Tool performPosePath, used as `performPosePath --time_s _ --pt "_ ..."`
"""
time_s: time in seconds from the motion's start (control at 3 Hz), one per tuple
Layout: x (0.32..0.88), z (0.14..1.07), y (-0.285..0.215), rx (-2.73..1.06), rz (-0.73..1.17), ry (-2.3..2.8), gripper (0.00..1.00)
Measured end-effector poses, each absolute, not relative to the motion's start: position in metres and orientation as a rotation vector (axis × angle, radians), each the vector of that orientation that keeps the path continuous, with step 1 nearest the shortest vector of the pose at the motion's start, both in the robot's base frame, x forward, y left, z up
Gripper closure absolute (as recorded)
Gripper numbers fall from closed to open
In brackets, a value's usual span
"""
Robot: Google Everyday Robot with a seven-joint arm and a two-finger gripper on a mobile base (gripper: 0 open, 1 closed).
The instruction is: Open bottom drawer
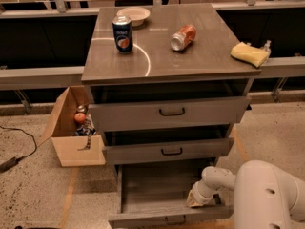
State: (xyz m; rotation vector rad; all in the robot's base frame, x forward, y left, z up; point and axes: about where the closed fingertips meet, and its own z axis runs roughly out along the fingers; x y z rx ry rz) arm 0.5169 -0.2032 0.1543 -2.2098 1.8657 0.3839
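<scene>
The bottom drawer [157,217] is the lowest, slimmest grey drawer of the cabinet, with a small black loop handle [175,220]. It stands pulled out, and its inside [155,185] shows and holds nothing. My gripper [196,199] sits at the end of the white arm [267,194] at the lower right. It reaches down into the right part of the open drawer, just behind the front panel.
The top drawer [169,112] and middle drawer [167,150] stick out slightly. On the cabinet top [209,58] are a blue can [123,34], a tipped orange can [183,36], a white bowl [133,15] and a yellow sponge [249,54]. A cardboard box [71,132] stands on the floor at the left.
</scene>
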Motion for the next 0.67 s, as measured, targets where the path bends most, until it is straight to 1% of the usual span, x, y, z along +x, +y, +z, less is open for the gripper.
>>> performPosePath --time_s 0.33,0.67 --pt "0.466 0.157 -0.203 -2.245 0.501 1.932 1.00" --pt "0.429 0.161 -0.202 -2.260 0.565 1.986 1.00"
